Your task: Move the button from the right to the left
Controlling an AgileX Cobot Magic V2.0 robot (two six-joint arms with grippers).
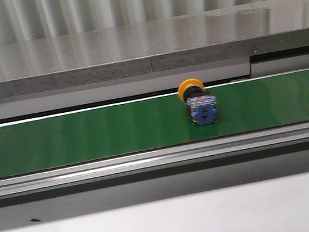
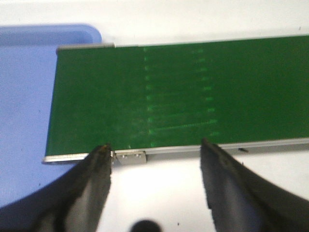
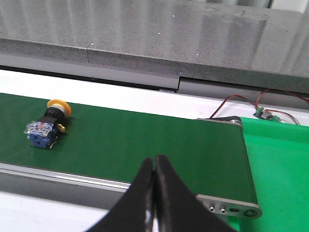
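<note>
The button (image 1: 198, 104) lies on its side on the green conveyor belt (image 1: 87, 135), yellow cap toward the back and blue-grey body toward the front. The right wrist view shows the button (image 3: 47, 127) too, well off to one side of my right gripper (image 3: 154, 160), which is shut with nothing between its fingers and hovers at the belt's near rail. My left gripper (image 2: 154, 144) is open and empty at the near rail of the belt's (image 2: 183, 92) other end. No button appears in the left wrist view. Neither gripper shows in the front view.
A blue tray (image 2: 24, 96) sits past the belt's end in the left wrist view. A bright green tray (image 3: 280, 179) lies beyond the belt's other end, with a small wired circuit board (image 3: 265, 115) behind it. A grey stone ledge (image 1: 132, 52) runs along the back.
</note>
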